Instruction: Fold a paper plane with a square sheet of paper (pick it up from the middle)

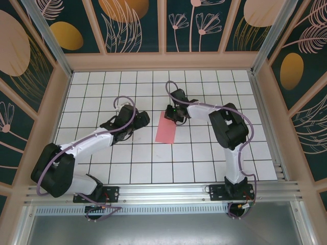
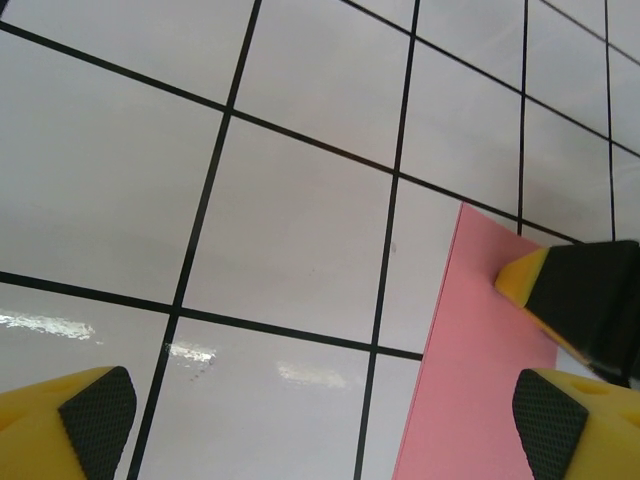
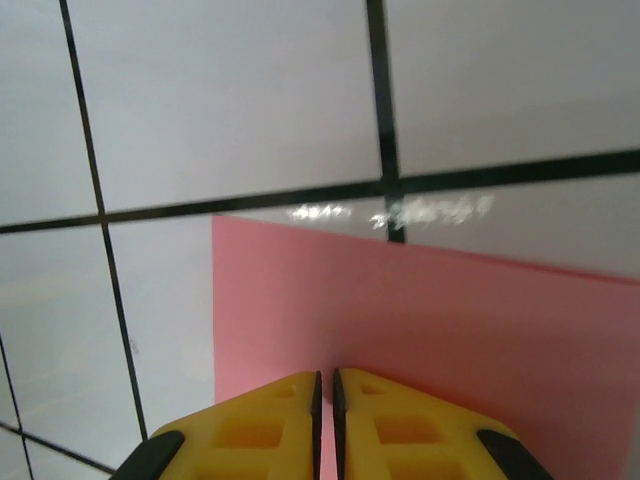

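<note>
Yellow moulded fingers of right gripper closest, pressed almost together with only a hairline slit between. Hollow square pockets in the plastic, black pads at the outer corners. Tips clear of the frame edge, not pinching anything.

Directly beyond, paper: thin, matte, salmon-pink, lying flat, with crisp straight edges and one sharp corner. From above, paper a narrow slanted strip, longer than wide, on table of glossy white tiles ruled with black grid lines.

Left gripper spread wide, one blunt yellow finger in each lower corner of its wrist view, diamond-knurled black pads facing inward, bare tile between. Close to left edge of paper; a yellow-and-black wedge of the other gripper at that paper's far edge.

Left arm: white links, black joints, lilac cable looping alongside. Stretched low on a diagonal toward paper, left gripper just left of it.

Right arm: elbow folded to the right of paper, forearm reaching leftward, right gripper at paper's far end.
</note>
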`<state>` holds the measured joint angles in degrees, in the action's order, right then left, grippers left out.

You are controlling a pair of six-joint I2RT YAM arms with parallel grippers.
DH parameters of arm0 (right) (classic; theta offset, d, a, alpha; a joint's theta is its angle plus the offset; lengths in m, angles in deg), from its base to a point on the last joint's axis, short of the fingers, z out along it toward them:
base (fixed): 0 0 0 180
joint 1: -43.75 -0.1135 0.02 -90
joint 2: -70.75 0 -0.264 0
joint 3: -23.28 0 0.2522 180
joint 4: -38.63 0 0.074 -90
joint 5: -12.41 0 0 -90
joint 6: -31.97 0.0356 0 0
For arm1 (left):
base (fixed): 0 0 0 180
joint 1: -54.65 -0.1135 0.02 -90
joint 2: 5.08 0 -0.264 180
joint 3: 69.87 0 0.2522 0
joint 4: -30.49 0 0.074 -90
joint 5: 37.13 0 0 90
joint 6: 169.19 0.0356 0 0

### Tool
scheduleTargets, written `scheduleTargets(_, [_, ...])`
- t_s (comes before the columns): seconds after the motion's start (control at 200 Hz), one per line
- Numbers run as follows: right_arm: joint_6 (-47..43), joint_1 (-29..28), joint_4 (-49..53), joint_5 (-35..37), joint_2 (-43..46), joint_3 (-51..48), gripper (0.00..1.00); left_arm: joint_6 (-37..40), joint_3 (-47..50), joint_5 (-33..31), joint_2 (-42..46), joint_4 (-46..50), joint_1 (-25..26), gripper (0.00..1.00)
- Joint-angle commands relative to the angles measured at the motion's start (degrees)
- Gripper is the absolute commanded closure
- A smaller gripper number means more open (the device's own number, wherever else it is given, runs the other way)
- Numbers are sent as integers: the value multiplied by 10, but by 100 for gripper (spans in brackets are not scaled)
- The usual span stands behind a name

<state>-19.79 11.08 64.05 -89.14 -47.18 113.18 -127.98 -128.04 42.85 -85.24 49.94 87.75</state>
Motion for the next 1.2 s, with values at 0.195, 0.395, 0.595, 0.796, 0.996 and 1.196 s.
scheduleTargets(0.195, [115, 27, 33, 111, 86, -135, 84, -3, 12, 130, -21, -82, 4, 2])
scheduleTargets(0.395, [199, 17, -20, 112, 199, -260, 85, -54, 28, 169, -28, -131, 49, 12])
scheduleTargets(0.595, [174, 19, -45, 71, 276, -303, 84, -124, 53, 221, -48, -213, 99, 32])
scheduleTargets(0.796, [151, 33, -60, 28, 313, -320, 76, -131, 17, 234, -100, -209, 130, 47])
scheduleTargets(0.996, [143, 45, -55, 20, 337, -320, 64, -122, -23, 237, -156, -146, 134, 49])
scheduleTargets(1.196, [130, 61, -49, 19, 358, -323, 57, -102, -54, 233, -202, -106, 133, 49])
